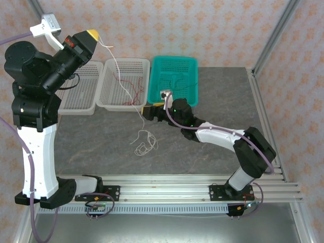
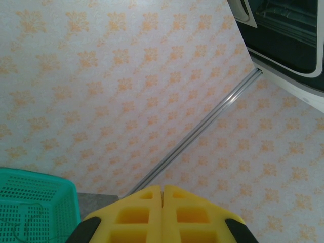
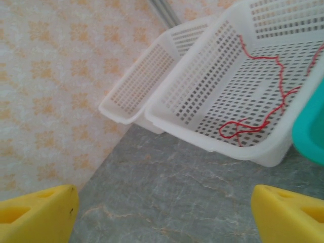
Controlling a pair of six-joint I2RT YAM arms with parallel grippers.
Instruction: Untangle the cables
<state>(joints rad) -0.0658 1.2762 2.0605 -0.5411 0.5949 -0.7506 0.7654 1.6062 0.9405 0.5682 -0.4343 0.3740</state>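
1. The left end effector (image 1: 92,34) is raised high above the far left of the desk (image 1: 101,152). In the left wrist view its yellow fingers (image 2: 136,212) are pressed together.
2. It appears clamped on one end of the white cable (image 1: 145,146). The thin line runs from its tip, down over the middle white basket (image 1: 109,98), to a loose coil on the bare desk in front of the baskets.
3. Holding that end high looks meant to let the cable hang under its own weight, so the loops open and the strand comes away from the others.
4. The red cable (image 1: 132,87) lies inside the middle white basket (image 3: 202,136), sprawled across its floor (image 3: 280,76). The white line crosses over it, and I cannot tell whether they touch.
5. The right end effector (image 1: 148,110) sits low, just in front of the teal basket (image 1: 174,59) and near the hanging white strand. Its fingers (image 3: 45,212) stand wide apart with nothing between them.
6. It is probably placed there to take the lower part of the white cable and steady it.
7. A thin wire lies in the teal basket (image 2: 30,174), its colour unclear.
8. Risk: lifting could drag the red cable out.
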